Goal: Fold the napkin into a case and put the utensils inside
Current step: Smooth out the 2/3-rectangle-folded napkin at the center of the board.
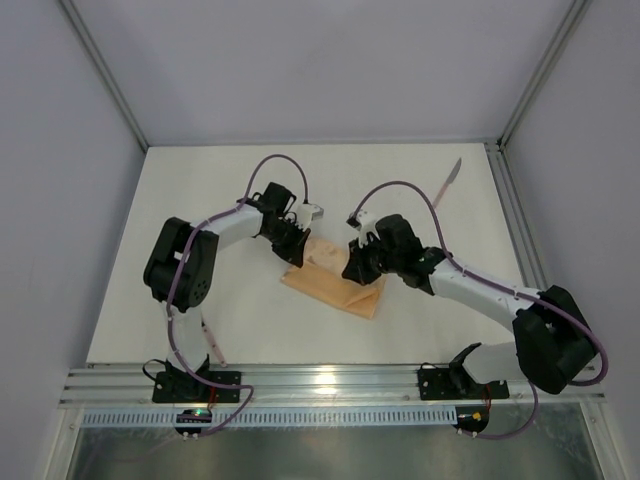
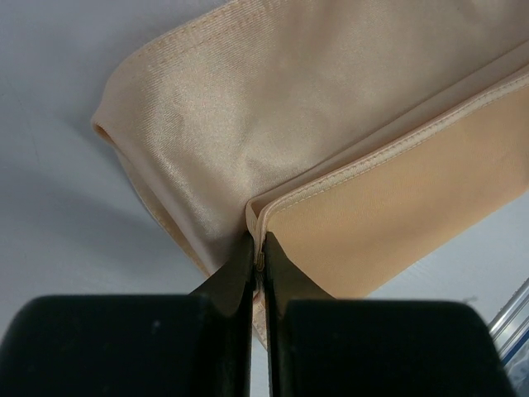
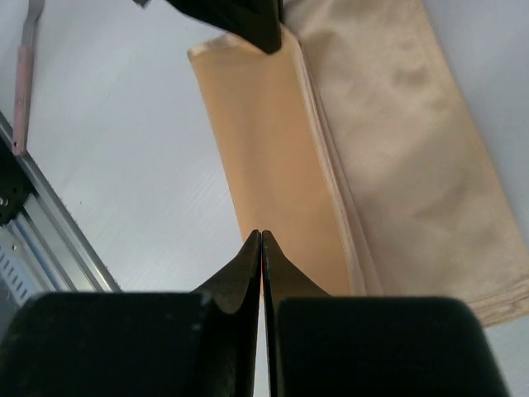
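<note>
Peach-orange cloth napkin (image 1: 330,287) lies part-folded in the middle of the white bench (image 1: 300,185) in the overhead view. Its long axis runs from far left to near right, with the left end effector (image 1: 298,255) at the far-left end and the right end effector (image 1: 352,270) further along it.

From the left wrist, we see the tips clamped on the napkin's (image 2: 248,107) hemmed corner.

From the right wrist, the tips (image 3: 262,240) are shut on nothing, above the napkin. The flap stretches straight away toward the left one (image 3: 244,21), so we judge only that one holds it.
</note>
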### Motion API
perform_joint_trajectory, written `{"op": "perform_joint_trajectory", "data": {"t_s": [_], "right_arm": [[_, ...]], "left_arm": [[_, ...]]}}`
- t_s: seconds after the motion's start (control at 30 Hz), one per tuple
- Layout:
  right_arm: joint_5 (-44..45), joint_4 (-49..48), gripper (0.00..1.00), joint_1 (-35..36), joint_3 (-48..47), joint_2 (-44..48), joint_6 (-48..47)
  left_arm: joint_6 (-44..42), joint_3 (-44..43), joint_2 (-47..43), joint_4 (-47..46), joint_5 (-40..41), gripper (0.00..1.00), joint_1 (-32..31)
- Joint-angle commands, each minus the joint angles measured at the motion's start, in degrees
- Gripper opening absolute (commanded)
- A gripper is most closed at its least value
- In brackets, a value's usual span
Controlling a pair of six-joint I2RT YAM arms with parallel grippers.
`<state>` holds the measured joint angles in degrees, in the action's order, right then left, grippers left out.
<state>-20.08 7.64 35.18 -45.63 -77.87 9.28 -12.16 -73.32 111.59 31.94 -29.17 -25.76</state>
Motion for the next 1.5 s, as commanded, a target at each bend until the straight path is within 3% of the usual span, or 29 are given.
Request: {"op": "perform_joint_trajectory", "data": {"t_s": [0.0, 0.47, 0.77, 1.0, 1.27, 1.47], "right_arm": [[-1.55, -4.65, 0.04, -0.02, 6.59, 0.96, 4.87], [-0.49, -11.77, 0.04, -4.94, 15.57, -5.54, 8.74], [0.04, -9.58, 0.04, -5.21, 14.17, -6.69, 10.85], [-2.50, -5.88, 0.04, -3.01, 9.16, -5.63, 7.25], [-5.50, -5.53, 0.04, -0.46, 7.22, -5.81, 7.59], [-4.98, -7.11, 0.04, -0.37, 8.45, -6.94, 8.92]], "left_arm": [[-0.40, 0.02, -2.25, 0.84, 0.43, 0.00, -0.34], [-2.42, 2.74, -4.19, 3.56, 3.33, 0.00, -0.70], [-3.31, 5.73, -8.49, 4.88, 1.05, 0.00, -0.61], [-4.44, 6.08, -14.12, 8.57, -1.06, 0.00, -0.61], [-7.08, 8.80, -11.76, 12.18, -0.19, 0.00, -0.70], [-6.12, 9.16, -9.37, 9.37, 1.48, 0.00, -0.61]]}}
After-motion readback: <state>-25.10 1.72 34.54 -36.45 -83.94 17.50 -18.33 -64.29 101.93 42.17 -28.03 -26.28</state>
